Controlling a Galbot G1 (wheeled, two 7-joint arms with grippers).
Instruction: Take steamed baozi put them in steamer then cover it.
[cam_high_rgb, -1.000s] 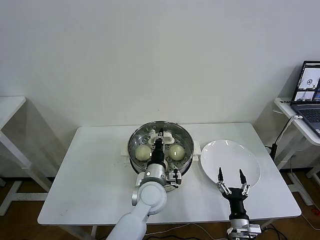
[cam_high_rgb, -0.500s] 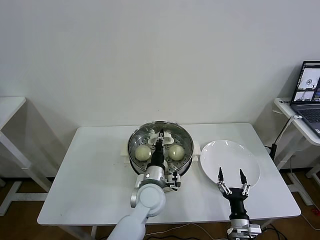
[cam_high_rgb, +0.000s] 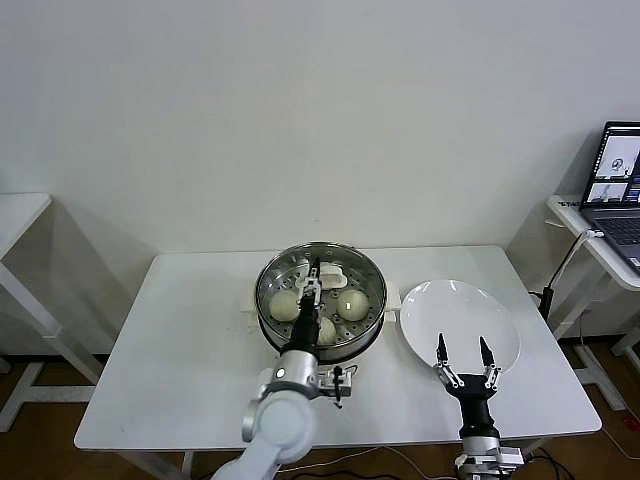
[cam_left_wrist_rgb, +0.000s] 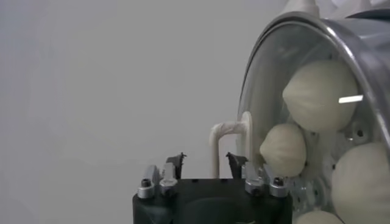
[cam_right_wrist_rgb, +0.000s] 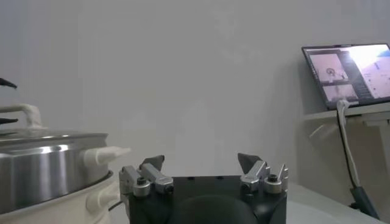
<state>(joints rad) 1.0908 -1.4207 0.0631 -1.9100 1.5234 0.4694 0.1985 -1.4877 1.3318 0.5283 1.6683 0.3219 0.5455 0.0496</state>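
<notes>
The steamer (cam_high_rgb: 372, 278) stands mid-table with the round glass lid resting on it; the lid's white handle (cam_high_rgb: 329, 270) points up. Three baozi show through the glass in the head view, for example one (cam_high_rgb: 285, 305) on the left and one (cam_high_rgb: 352, 304) on the right. The left wrist view shows baozi (cam_left_wrist_rgb: 319, 95) behind the glass and the handle (cam_left_wrist_rgb: 226, 141). My left gripper (cam_high_rgb: 313, 280) is open over the lid, its fingertips (cam_left_wrist_rgb: 177, 159) on either side of the handle and apart from it. My right gripper (cam_high_rgb: 462, 350) is open and empty over the front edge of the white plate (cam_high_rgb: 470, 310).
The white table (cam_high_rgb: 190, 330) has bare room to the steamer's left. A laptop (cam_high_rgb: 621, 180) sits on a side table at far right, with a cable hanging below it. The steamer (cam_right_wrist_rgb: 49, 167) and its white side handle show in the right wrist view.
My left arm has drawn back toward the table's front edge, uncovering a third baozi under the glass. The lid stays on the steamer. The right arm has not moved.
</notes>
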